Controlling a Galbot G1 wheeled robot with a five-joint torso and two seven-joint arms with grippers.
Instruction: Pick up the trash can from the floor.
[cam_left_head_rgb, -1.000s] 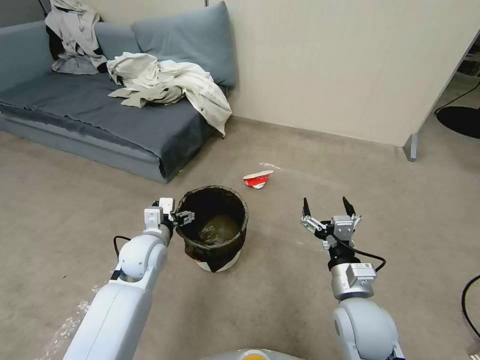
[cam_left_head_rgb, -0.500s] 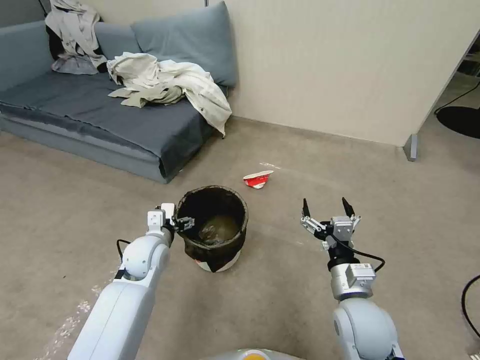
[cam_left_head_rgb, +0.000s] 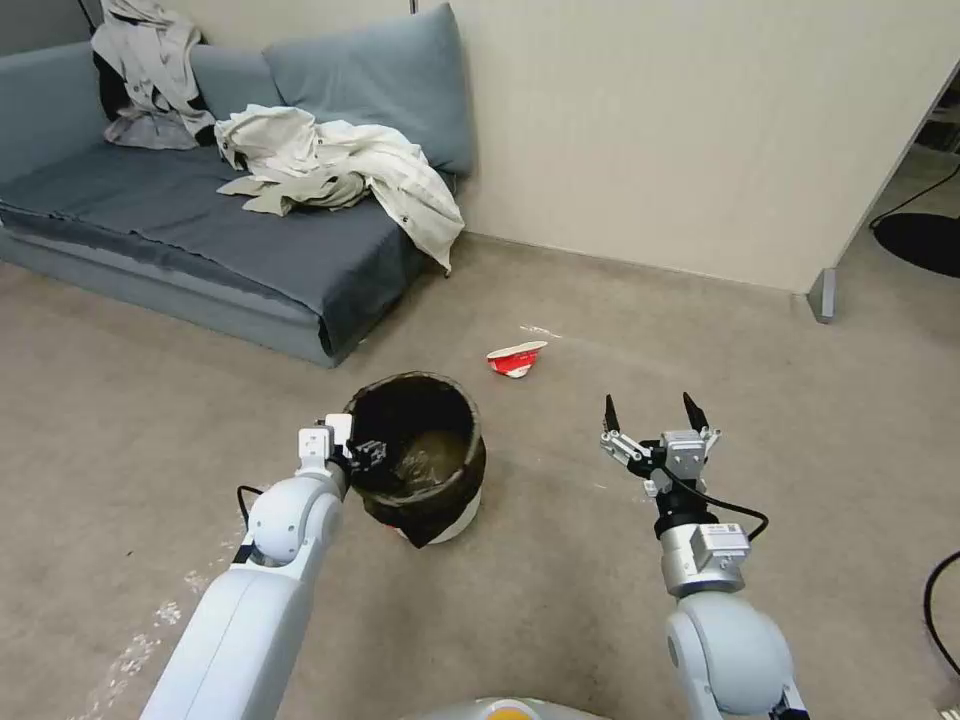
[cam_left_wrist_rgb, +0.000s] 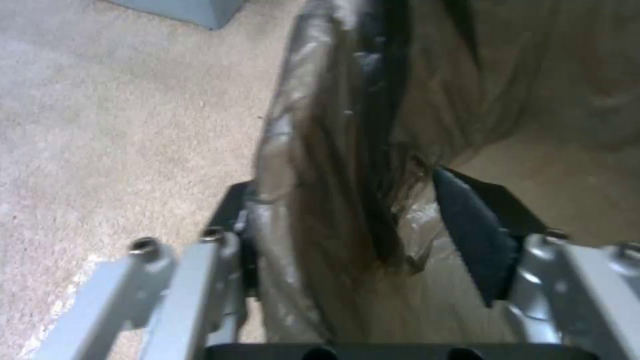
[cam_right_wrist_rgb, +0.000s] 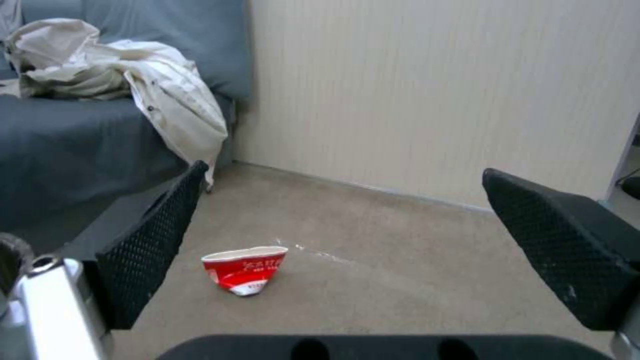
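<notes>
**A:** where's the small round white plastic trash can (cam_left_head_rgb: 432, 470) with the dark bag?

**B:** tilted on the beige carpet floor (cam_left_head_rgb: 560, 590), near the sofa corner. Left gripper (cam_left_head_rgb: 368, 455) pinches its rim; right gripper (cam_left_head_rgb: 650, 412) gapes wide, holding nothing.

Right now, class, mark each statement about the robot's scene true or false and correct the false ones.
1. The left gripper grips the trash can at its rim. True.
2. The right gripper holds the cup. False: it is open and empty.
3. The cup lies inside the trash can. False: it lies on the floor beyond it.
4. Pale clothes lie on the sofa. True.
</notes>
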